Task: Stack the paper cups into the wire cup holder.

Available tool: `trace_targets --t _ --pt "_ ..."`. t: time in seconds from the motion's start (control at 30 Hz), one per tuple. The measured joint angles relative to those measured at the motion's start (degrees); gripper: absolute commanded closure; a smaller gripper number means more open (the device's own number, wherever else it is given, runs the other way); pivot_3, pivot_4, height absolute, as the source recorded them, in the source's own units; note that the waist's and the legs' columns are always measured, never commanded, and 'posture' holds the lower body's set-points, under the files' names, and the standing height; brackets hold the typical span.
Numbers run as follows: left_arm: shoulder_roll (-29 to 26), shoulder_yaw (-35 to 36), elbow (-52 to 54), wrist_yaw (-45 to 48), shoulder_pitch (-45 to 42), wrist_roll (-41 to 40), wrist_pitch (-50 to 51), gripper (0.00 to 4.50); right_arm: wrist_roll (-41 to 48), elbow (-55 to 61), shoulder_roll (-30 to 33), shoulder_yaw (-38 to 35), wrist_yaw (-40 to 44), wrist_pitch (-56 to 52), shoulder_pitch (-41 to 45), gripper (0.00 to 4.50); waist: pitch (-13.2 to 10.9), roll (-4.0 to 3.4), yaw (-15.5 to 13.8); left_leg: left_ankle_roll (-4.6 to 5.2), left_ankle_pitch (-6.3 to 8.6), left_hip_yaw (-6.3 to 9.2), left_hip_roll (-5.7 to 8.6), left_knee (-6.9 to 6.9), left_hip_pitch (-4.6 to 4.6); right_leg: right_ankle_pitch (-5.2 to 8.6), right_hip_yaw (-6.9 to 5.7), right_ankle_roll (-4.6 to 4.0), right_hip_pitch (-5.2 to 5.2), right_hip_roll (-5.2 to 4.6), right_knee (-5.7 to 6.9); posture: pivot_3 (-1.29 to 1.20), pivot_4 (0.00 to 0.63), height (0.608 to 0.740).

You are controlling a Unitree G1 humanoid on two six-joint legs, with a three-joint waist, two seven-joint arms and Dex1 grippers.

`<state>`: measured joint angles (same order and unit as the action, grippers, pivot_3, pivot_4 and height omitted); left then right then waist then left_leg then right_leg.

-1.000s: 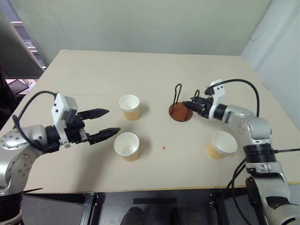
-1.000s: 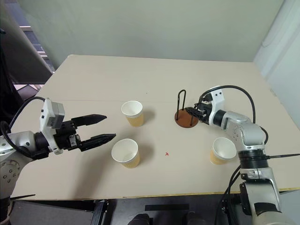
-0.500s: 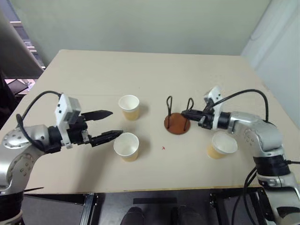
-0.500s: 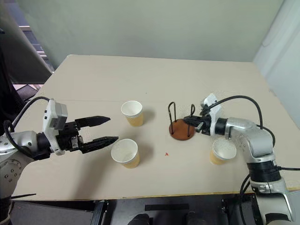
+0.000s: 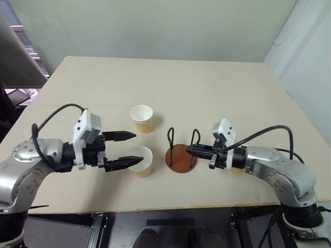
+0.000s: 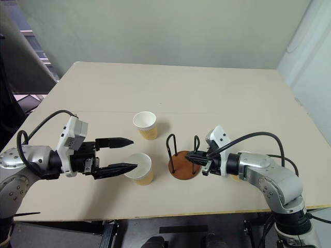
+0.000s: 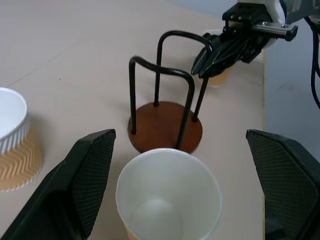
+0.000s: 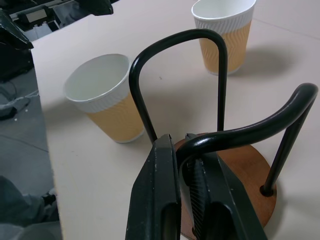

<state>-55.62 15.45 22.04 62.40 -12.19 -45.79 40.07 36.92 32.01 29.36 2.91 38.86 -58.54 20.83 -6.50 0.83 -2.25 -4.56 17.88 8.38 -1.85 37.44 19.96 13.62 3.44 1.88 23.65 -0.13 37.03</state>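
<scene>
Right wrist view shows the right gripper (image 8: 187, 195) pinched shut on the nearer black loop of the wire cup holder (image 5: 180, 155), whose brown disc base rests flat on the table (image 5: 207, 82) near the front edge. The grip is thin metal between narrow fingers, so if the arm pulls or twists, the loop could slip out or the holder could tip, since the base looks light. In the head views the left gripper (image 5: 132, 150) has its fingers spread wide on either side of the near paper cup (image 5: 140, 161), without touching it as far as I can tell. If they close too hard, the soft wall may crumple; if they close off-centre, the cup could be knocked over or pushed into the holder just beside it. The far paper cup (image 5: 142, 118) stands upright further back, apart from the rest. A third paper cup (image 7: 220, 76) sits behind the right gripper, mostly hidden by the forearm, which could brush it and knock it toward the table's edge.
</scene>
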Motion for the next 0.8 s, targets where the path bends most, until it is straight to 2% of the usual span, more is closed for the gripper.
trace_targets --t 0.43,0.57,0.8 --pt "-0.16 -3.07 -1.08 2.11 -3.61 0.17 0.45 0.00 0.07 0.74 5.55 3.37 3.58 5.52 -1.93 4.46 0.04 0.06 0.01 0.01 0.01 0.01 0.00 0.02 0.00 0.00 0.01 0.00 -0.03 0.00 -0.01 0.00 0.150 0.740" --pt "-0.20 -3.11 -1.20 2.28 -3.82 0.18 0.50 0.00 -0.03 -0.18 6.13 5.41 4.11 5.06 -2.00 3.34 0.05 0.08 0.01 0.01 0.01 0.04 -0.01 0.02 0.03 0.00 0.00 0.00 -0.02 0.01 -0.02 0.00 0.150 0.740" --pt "-0.28 -3.26 -1.30 2.35 -4.10 0.28 0.62 0.00 -0.25 -0.71 8.30 6.81 5.16 4.89 -0.73 0.76 0.04 0.07 0.00 0.01 0.01 0.05 0.00 0.02 0.07 0.00 0.00 0.00 0.00 0.00 -0.04 0.00 0.150 0.740"
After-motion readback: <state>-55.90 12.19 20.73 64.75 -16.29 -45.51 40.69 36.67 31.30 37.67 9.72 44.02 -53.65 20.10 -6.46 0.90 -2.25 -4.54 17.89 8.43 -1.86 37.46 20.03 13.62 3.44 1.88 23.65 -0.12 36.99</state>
